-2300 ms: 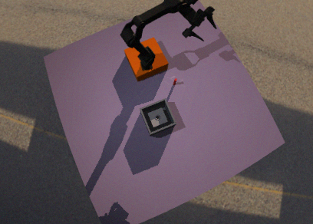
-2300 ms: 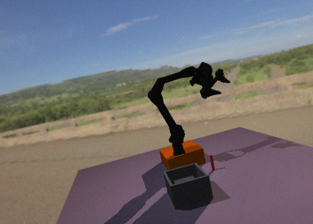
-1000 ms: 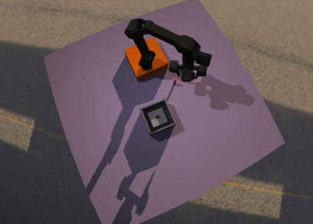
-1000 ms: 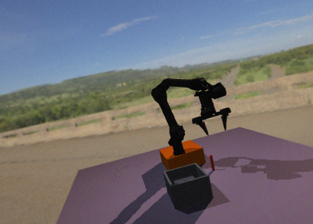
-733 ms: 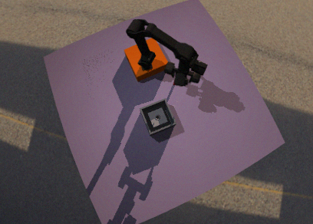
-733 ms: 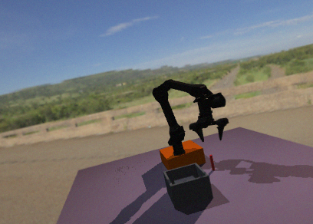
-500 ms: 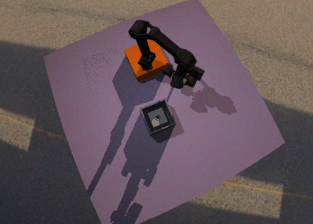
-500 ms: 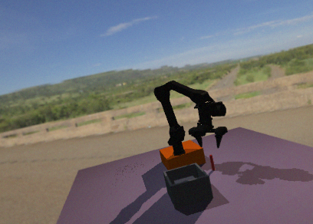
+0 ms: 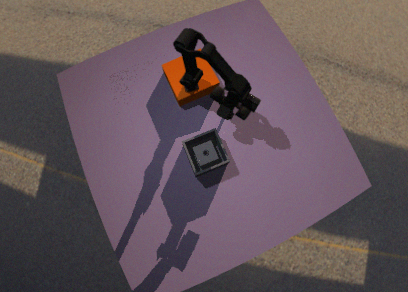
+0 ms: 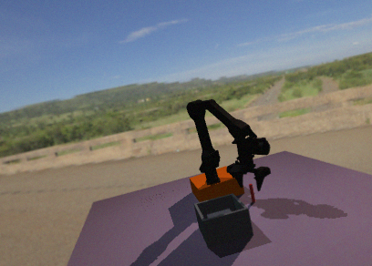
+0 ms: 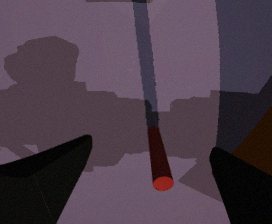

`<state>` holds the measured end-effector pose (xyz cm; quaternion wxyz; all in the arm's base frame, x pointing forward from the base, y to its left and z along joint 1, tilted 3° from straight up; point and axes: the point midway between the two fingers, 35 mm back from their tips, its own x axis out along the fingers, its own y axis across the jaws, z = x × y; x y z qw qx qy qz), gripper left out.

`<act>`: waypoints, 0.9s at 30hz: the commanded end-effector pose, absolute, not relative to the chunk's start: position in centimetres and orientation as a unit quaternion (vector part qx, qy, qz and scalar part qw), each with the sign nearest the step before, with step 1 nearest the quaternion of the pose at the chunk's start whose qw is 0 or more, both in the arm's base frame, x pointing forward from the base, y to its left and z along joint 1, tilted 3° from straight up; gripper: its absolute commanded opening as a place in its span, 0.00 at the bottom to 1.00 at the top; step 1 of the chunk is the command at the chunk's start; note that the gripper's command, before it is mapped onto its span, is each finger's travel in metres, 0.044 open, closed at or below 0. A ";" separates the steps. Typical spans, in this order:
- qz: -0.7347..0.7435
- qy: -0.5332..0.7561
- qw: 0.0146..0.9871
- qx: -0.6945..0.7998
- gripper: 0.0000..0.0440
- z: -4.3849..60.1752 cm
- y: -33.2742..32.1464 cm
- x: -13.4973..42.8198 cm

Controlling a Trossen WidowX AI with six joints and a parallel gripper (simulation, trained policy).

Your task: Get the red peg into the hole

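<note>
A purple tabletop (image 9: 280, 186) (image 10: 315, 233) (image 11: 112, 195) stands outdoors on a paved road surface (image 9: 320, 1) (image 10: 46, 192) under a blue sky (image 10: 137, 15) streaked with thin cloud. Yellow lines (image 9: 350, 248) mark the dark pavement. Beyond, a low, pale barrier (image 10: 109, 147) runs beside the road, with green scrub (image 10: 68, 128) behind it, a long hill (image 10: 146, 89) on the horizon and a track (image 10: 273, 93) leading off through the countryside. Sharp shadows fall across the tabletop in sunlight.

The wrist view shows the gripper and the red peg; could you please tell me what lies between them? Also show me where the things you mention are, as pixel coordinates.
Nothing shows between the open gripper (image 10: 249, 180) (image 11: 151, 146) and the upright red peg (image 10: 252, 194) (image 11: 159, 156) in the wrist view.
</note>
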<state>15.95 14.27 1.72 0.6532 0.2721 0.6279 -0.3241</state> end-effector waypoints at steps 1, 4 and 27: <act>-0.330 0.626 0.648 0.282 0.95 0.4 14.2 15.7; -0.333 0.624 0.645 0.291 0.94 -0.6 14.1 15.5; -0.337 0.641 0.615 0.311 0.00 -1.6 13.8 14.9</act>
